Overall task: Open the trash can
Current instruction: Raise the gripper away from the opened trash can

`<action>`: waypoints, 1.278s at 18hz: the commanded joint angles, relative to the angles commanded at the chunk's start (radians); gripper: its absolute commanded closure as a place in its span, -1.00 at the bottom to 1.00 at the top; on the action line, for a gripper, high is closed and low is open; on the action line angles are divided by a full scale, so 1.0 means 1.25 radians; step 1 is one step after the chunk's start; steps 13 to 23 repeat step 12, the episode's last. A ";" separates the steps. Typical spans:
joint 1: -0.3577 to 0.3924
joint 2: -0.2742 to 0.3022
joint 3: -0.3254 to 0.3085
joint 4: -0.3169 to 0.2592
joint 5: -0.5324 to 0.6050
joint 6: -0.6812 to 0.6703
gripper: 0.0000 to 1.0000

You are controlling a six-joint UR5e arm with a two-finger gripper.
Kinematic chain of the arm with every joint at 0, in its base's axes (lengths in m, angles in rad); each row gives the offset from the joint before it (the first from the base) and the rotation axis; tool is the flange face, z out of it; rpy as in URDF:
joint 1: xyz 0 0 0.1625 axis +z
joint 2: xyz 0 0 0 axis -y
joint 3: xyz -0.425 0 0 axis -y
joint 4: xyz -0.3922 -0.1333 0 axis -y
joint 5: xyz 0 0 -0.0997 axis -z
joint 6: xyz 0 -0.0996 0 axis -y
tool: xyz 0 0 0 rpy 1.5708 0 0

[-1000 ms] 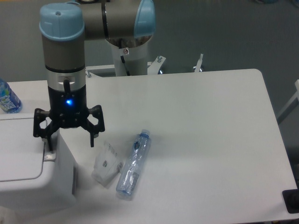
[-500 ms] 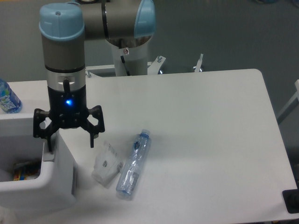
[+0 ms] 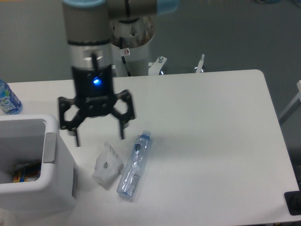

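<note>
The white boxy trash can [image 3: 56, 181] stands at the front left of the table. Its top is open and I see coloured rubbish [image 3: 26, 170] inside; the lid itself is not visible. Its grey rectangular button [image 3: 49, 147] sits on the right rim. My gripper [image 3: 99, 136] hangs open and empty just right of the can, above the table, not touching it.
A small white paper packet [image 3: 106, 166] and a clear plastic bottle [image 3: 134, 165] lie on the table right of the can. A blue-labelled bottle [image 3: 8, 99] stands at the far left edge. The arm's base [image 3: 131, 52] is at the back.
The can's lid went from closed to open. My gripper then lifted off the button and moved right and up, away from the can.
</note>
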 joint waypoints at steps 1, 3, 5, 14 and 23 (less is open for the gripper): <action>0.007 0.010 -0.005 -0.006 0.012 0.049 -1.00; 0.045 0.029 -0.015 -0.066 0.020 0.170 -1.00; 0.071 0.045 -0.016 -0.149 0.021 0.299 -1.00; 0.172 0.081 -0.034 -0.265 0.041 0.604 -1.00; 0.172 0.081 -0.034 -0.265 0.041 0.604 -1.00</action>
